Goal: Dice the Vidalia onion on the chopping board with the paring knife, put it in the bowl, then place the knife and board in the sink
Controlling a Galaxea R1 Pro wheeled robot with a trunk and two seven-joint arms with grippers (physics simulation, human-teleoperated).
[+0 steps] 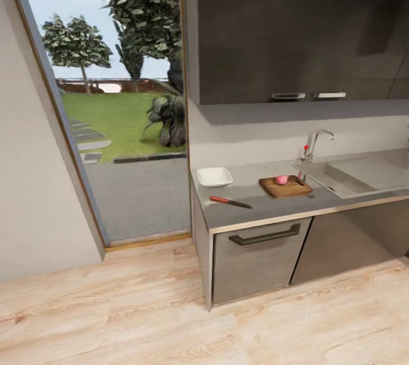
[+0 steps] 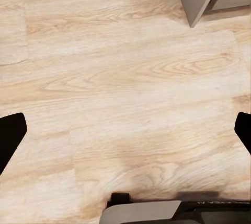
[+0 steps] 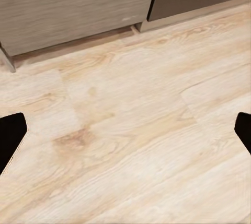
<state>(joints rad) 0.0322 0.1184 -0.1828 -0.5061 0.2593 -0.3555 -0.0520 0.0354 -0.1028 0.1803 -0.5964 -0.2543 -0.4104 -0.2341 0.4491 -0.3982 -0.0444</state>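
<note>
While the robot stands back on the pale wooden floor (image 1: 113, 319), the head view looks down at the smooth grey desk (image 1: 267, 209) over dark cabinets. The small round pinkish-red onion (image 1: 281, 180) is not in the sink; it sits on top of the flat brown wooden chopping board (image 1: 285, 186). The board lies just beside the grey steel sink (image 1: 355, 175) with its chrome faucet (image 1: 313, 143). The little knife with a red handle and dark blade (image 1: 230, 201) lies flat on the desk, to the left of the board and in front of the bowl. The shallow white bowl (image 1: 215, 176) stands toward the desk's end by the big window (image 1: 113, 109).

The onion is likely light, firm and smooth, so it could roll when pushed. A hold on its two round sides would keep it steady. The knife is thin and lies flat, so the red handle is the best place to grab it. The board is stiff and wide, best taken by an edge.

In the left wrist view, the left gripper (image 2: 125, 132) hangs over the floor with its dark fingers (image 2: 10, 135) spread wide and nothing between them.

In the right wrist view, the right gripper (image 3: 125, 132) also has its fingers (image 3: 10, 135) wide apart and empty, above the floor near a grey cabinet front (image 3: 73, 4).
</note>
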